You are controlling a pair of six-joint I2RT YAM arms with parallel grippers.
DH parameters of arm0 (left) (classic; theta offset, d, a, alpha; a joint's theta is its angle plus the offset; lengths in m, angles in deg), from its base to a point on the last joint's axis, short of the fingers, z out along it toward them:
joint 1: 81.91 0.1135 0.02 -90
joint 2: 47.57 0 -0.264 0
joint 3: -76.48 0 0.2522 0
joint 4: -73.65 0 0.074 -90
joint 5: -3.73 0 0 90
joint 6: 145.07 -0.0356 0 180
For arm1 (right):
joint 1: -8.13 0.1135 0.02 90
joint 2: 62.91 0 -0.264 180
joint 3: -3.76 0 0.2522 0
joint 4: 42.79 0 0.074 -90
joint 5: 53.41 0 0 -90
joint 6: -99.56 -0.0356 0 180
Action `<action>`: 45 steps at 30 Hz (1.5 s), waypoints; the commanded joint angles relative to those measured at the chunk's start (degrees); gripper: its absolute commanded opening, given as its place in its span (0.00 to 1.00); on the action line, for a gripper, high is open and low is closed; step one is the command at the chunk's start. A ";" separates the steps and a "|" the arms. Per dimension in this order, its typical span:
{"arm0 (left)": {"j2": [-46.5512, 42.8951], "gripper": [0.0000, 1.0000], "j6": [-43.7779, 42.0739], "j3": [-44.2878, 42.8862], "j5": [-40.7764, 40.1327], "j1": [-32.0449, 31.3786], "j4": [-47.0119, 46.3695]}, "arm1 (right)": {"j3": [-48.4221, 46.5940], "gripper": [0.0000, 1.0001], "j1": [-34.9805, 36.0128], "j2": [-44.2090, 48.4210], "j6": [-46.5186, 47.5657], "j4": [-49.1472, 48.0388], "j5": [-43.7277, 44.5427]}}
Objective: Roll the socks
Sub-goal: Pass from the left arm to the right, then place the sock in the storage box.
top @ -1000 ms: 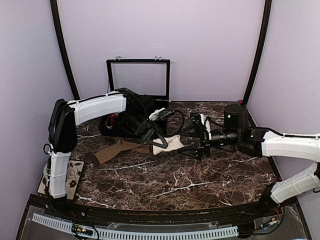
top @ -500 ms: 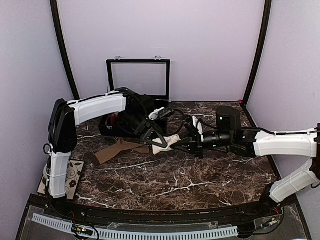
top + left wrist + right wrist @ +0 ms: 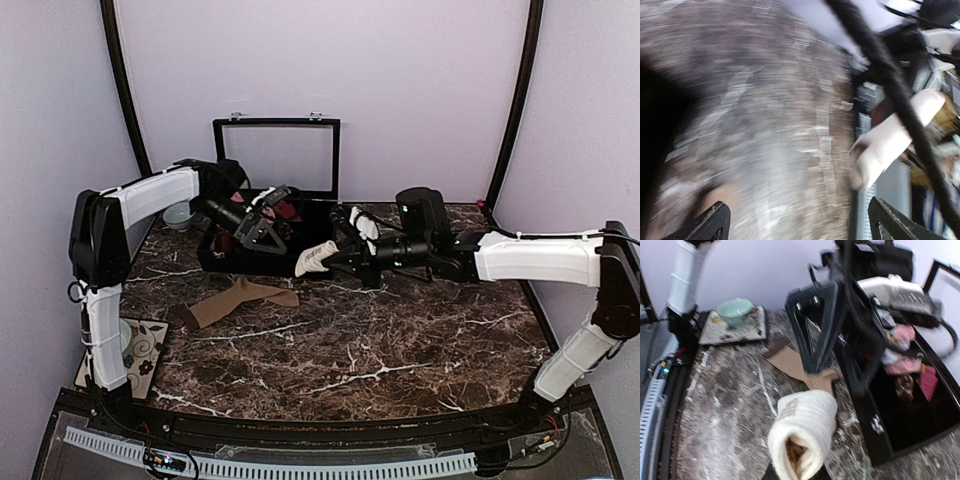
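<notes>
The rolled cream sock is clamped between the jaws of the right gripper, above the marble table and just beside the open black case. A tan-brown sock lies flat on the table, nearer and to the left. The left gripper hangs over the case with its jaws apart.

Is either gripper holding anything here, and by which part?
The right gripper holds the rolled cream sock by the end nearest its wrist; the left gripper is open, holding nothing.
</notes>
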 commanded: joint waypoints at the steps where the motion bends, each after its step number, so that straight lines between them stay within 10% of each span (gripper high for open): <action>1: -12.63 0.99 8.28 8.43 -21.23 10.38 -13.81 | -13.21 0.00 -2.24 -10.14 4.48 11.06 10.06; 15: -27.21 0.98 1.48 38.04 -30.99 17.91 -24.29 | -56.15 0.00 -3.89 -43.11 7.74 28.67 17.52; 37: -29.37 0.96 -0.56 43.21 -31.18 18.39 -25.60 | -68.00 0.00 -2.29 -56.98 5.29 31.09 17.78; 45: -28.98 0.97 -1.02 43.20 -32.32 18.39 -25.54 | -69.47 0.42 -2.04 -56.18 2.52 31.29 17.54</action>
